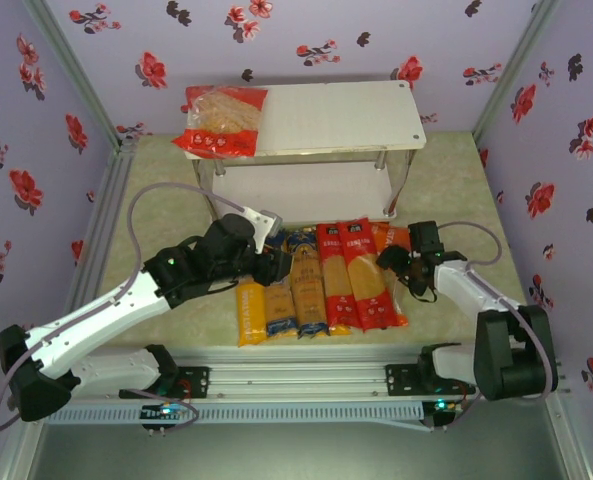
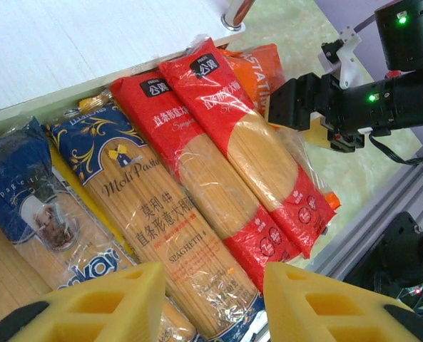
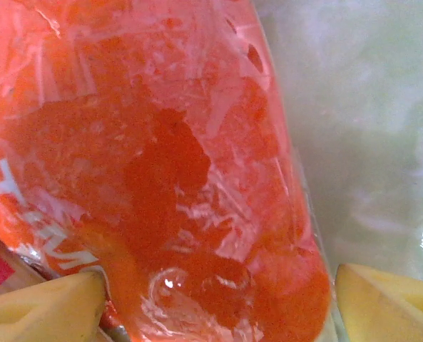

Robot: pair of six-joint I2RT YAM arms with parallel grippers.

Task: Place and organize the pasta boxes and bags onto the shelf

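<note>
The white shelf (image 1: 376, 110) stands at the back, and a clear red-ended bag (image 1: 223, 122) lies on the left of its top board. On the table in front lie several long spaghetti packs side by side: yellow-orange (image 1: 251, 312), blue (image 1: 307, 295) and two red (image 1: 334, 280). An orange bag (image 1: 388, 237) lies at the right end of the row. My left gripper (image 2: 215, 299) hovers open over the blue spaghetti pack (image 2: 154, 206), holding nothing. My right gripper (image 3: 218, 306) is open, its fingers straddling the end of the orange bag (image 3: 168, 157).
The shelf's lower board (image 2: 68, 43) and a metal leg (image 2: 236, 14) are just behind the row of packs. Floral walls close in the table on three sides. A metal rail (image 1: 296, 385) runs along the near edge. Bare table (image 3: 368, 107) lies right of the orange bag.
</note>
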